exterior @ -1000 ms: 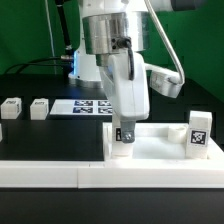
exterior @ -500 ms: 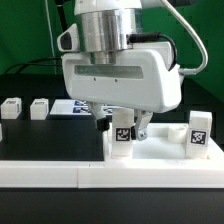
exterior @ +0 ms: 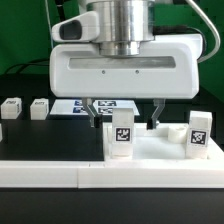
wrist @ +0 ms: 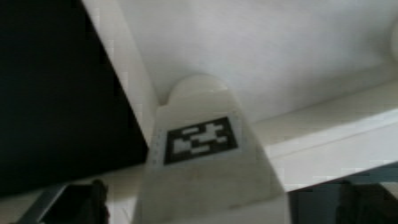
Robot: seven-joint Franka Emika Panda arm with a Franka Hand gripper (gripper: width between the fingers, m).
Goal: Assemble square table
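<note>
The square table's slab [exterior: 165, 150] lies at about four o'clock in the exterior view, its raised rim toward the camera. There are four block legs in all. Two stand upright on the slab: one tagged leg [exterior: 121, 135] [wrist: 201, 140] near its corner on the exterior view's left, and a second leg [exterior: 199, 133] at three o'clock of the first. The other two, a third leg [exterior: 11, 107] and a fourth leg [exterior: 39, 108], sit side by side on the black table [exterior: 40, 135] at nine o'clock, well apart from the slab.

The one gripper [exterior: 125, 113] [wrist: 205, 205] hangs over the first leg with its jaws wide, its fingers [exterior: 93, 108] standing clear on either side and touching nothing. A second ago the hand stood edge-on to the camera, directly above that leg. It has since swung round to show its broad face, while the leg has kept its place.

One marker board [exterior: 80, 106] lies behind, at eleven o'clock of the leg. One long white rail [exterior: 45, 173] runs along the front at six o'clock.
</note>
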